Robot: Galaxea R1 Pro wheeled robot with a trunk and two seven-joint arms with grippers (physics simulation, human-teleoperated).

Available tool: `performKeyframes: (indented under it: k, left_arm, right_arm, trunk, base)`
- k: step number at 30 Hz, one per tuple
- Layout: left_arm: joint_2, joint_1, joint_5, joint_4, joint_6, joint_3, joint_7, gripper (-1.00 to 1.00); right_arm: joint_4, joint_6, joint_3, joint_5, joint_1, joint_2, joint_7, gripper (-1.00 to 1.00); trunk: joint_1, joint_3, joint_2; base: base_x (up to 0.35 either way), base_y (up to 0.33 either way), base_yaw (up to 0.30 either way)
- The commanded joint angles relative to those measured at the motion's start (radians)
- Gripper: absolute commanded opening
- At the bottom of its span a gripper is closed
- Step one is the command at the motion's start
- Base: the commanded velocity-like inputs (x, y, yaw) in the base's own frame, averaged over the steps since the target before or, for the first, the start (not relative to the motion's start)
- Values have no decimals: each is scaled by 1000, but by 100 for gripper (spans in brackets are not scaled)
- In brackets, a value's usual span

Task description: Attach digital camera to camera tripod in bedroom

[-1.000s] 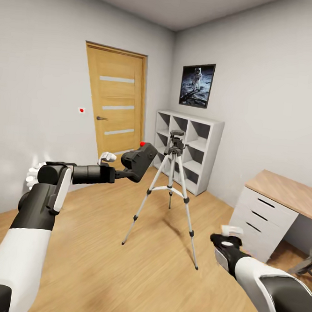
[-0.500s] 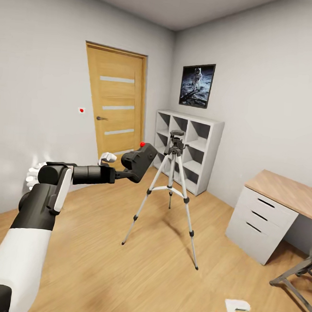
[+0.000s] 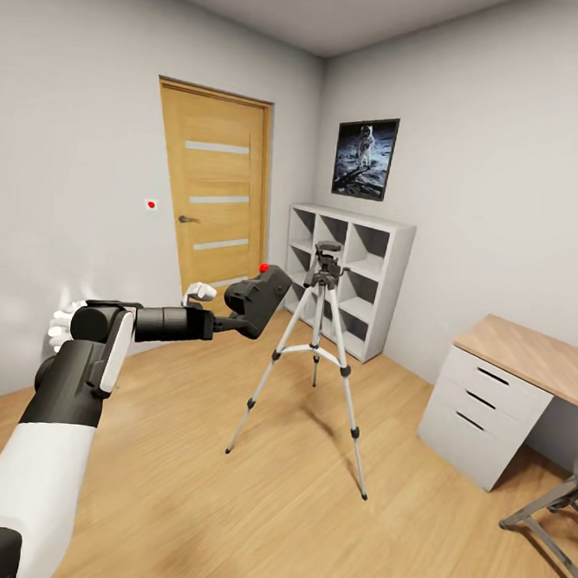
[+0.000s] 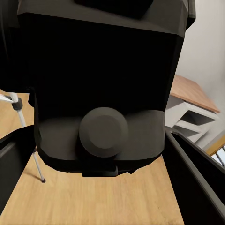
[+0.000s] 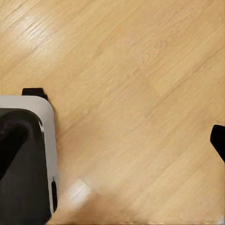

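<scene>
The black digital camera [image 3: 259, 297] with its red button on top hangs in the air, and my left gripper [image 3: 237, 313] is shut on it at the end of the outstretched left arm. In the left wrist view the camera's underside [image 4: 103, 93] sits between the two dark fingers [image 4: 199, 180]. The camera tripod [image 3: 317, 348] stands on the wood floor just right of the camera, its black head [image 3: 327, 261] bare and roughly level with the camera. The right wrist view looks down on floor, with one fingertip [image 5: 218, 142] of my right gripper [image 5: 115, 143] at the edge and nothing between the fingers.
A white cube shelf [image 3: 349, 276] stands behind the tripod by the wooden door [image 3: 212, 192]. A wood-topped desk with drawers [image 3: 507, 389] is at the right, with a grey stool [image 3: 550, 509] beside it. Open floor lies in front of the tripod.
My right arm has dropped down and out of the head view. The left arm, the camera and the tripod have stayed where they were.
</scene>
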Motion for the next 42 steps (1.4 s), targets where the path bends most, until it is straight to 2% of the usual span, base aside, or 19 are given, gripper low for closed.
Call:
performKeyframes:
  k: [1, 8, 13, 19, 32, 37, 42]
  left_arm:
    - [0, -1, 5, 0, 9, 1, -2, -100]
    - [0, -1, 5, 0, 9, 1, -2, -100]
    - [1, -1, 5, 0, 9, 1, -2, -100]
    - [1, -1, 5, 0, 9, 1, -2, -100]
    - [1, -1, 5, 0, 9, 1, -2, -100]
    - [1, -1, 5, 0, 9, 1, -2, -100]
    - [1, -1, 5, 0, 9, 1, -2, -100]
  right_arm:
    - [4, -8, 8, -7, 19, 2, 8, 100]
    - [5, -11, 8, -7, 101, 11, 122, 100]
    - [5, -12, 8, -7, 149, 13, 159, 100]
    - [5, -13, 7, -7, 177, 13, 168, 100]
    - [2, -15, -8, -10, 183, 15, 169, 100]
    - [1, -26, -49, -11, 183, 16, 168, 100]
    - [1, -29, -66, -11, 183, 21, 168, 100]
  trunk:
    - [1, -2, -2]
    - [1, -2, -2]
    - [1, -2, -2]
    - [1, -2, -2]
    - [1, -2, -2]
    - [1, -2, -2]
    - [1, -2, -2]
  base:
    - [0, 0, 0]
    - [0, 0, 0]
    - [0, 0, 0]
    - [0, 0, 0]
    - [0, 0, 0]
    - [0, 0, 0]
    - [0, 0, 0]
